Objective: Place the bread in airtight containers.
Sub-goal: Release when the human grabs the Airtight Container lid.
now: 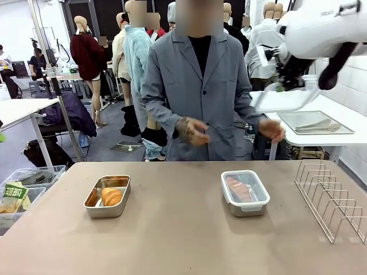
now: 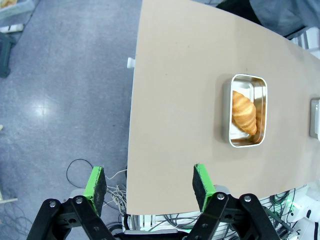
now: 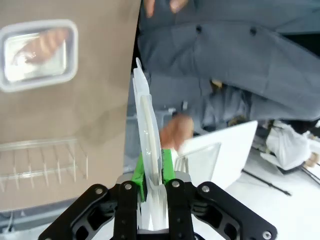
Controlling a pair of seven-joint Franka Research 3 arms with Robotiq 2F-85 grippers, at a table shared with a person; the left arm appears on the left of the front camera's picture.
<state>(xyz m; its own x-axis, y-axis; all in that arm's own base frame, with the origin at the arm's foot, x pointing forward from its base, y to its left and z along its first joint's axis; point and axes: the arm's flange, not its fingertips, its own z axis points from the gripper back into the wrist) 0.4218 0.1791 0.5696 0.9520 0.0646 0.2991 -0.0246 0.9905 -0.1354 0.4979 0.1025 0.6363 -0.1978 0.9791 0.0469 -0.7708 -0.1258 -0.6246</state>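
Brown and bare across most of its top, your table (image 1: 172, 229) carries two steel tubs. Your left tub (image 1: 107, 196) sits open toward the left side with a croissant (image 1: 111, 196) lying in it. Your right tub (image 1: 245, 193) sits right of centre, clear lid on, with some pink food (image 1: 238, 188) visible through it. A wire rack (image 1: 331, 200) stands at the right edge.

Your right gripper (image 3: 152, 172) is raised above the far right corner, clamped on the edge of a clear lid (image 1: 281, 100). Your left gripper (image 2: 150, 182) hangs off the table's left side, fingers spread wide and holding nothing.

Across from you, a person in a grey coat (image 1: 198, 97) has both hands (image 1: 192, 130) just past the far edge.
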